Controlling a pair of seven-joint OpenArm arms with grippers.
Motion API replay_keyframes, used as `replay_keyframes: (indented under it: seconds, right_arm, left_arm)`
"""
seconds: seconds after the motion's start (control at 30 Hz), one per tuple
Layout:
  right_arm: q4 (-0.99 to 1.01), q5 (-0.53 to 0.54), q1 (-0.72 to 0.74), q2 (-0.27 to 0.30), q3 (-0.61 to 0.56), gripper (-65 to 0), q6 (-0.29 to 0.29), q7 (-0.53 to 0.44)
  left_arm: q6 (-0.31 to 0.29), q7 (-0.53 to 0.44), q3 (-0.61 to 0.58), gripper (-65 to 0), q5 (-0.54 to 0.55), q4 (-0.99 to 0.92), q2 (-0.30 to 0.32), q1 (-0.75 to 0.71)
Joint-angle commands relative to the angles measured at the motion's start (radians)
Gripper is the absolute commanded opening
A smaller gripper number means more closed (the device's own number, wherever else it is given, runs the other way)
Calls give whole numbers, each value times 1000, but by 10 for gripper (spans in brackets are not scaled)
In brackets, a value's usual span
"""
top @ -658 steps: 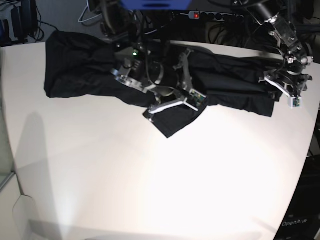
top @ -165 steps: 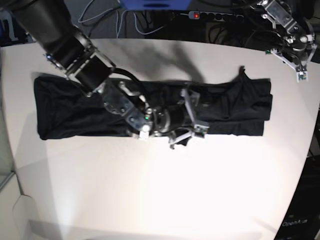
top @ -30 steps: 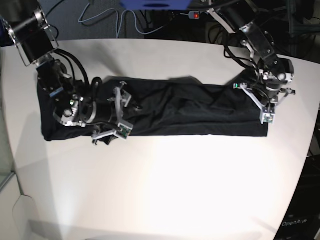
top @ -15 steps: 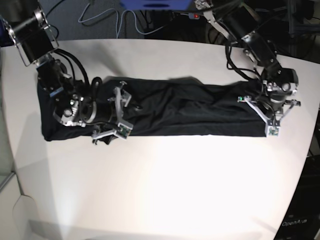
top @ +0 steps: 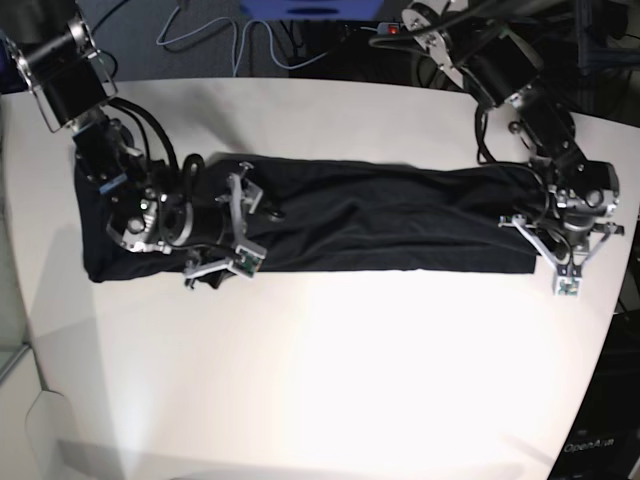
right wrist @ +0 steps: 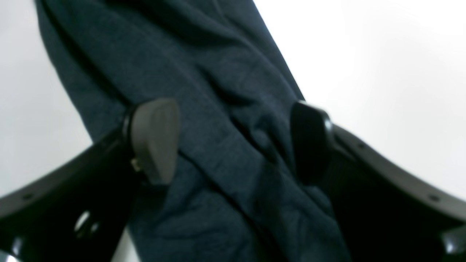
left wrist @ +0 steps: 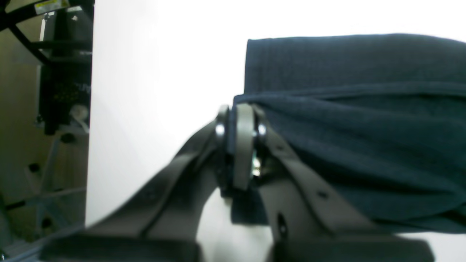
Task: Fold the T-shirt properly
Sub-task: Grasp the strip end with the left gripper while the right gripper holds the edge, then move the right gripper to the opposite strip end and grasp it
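Note:
The black T-shirt (top: 380, 225) lies as a long folded band across the white table (top: 350, 380). At the band's right end my left gripper (top: 545, 245) is shut on the hem. The left wrist view shows that left gripper (left wrist: 237, 145) with its fingertips pressed together, a fold of the T-shirt (left wrist: 364, 127) caught between them. Over the band's left part my right gripper (top: 238, 225) stands open. Seen from the right wrist, the right gripper (right wrist: 233, 142) has its pads wide apart, straddling the T-shirt (right wrist: 225, 91).
The table's right edge (top: 625, 290) runs close to my left gripper, and shows as the table edge (left wrist: 89, 145) in the left wrist view. A power strip (top: 430, 30) and cables lie behind the table.
My left gripper has moved right and toward the front, drawing the shirt's right end out flatter and longer. The right arm has moved left and down, and its gripper has opened.

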State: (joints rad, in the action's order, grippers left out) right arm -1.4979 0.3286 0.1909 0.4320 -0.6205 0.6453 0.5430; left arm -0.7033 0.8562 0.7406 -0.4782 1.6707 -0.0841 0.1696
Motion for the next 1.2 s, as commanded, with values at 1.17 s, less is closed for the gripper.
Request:
replay_keyframes:
  seconds: [1.17]
  right_arm:
    - [-129,14,20,8,64,-184,0,-25]
  left_arm:
    - [5,-24,-2,-628,17,-186,106,87]
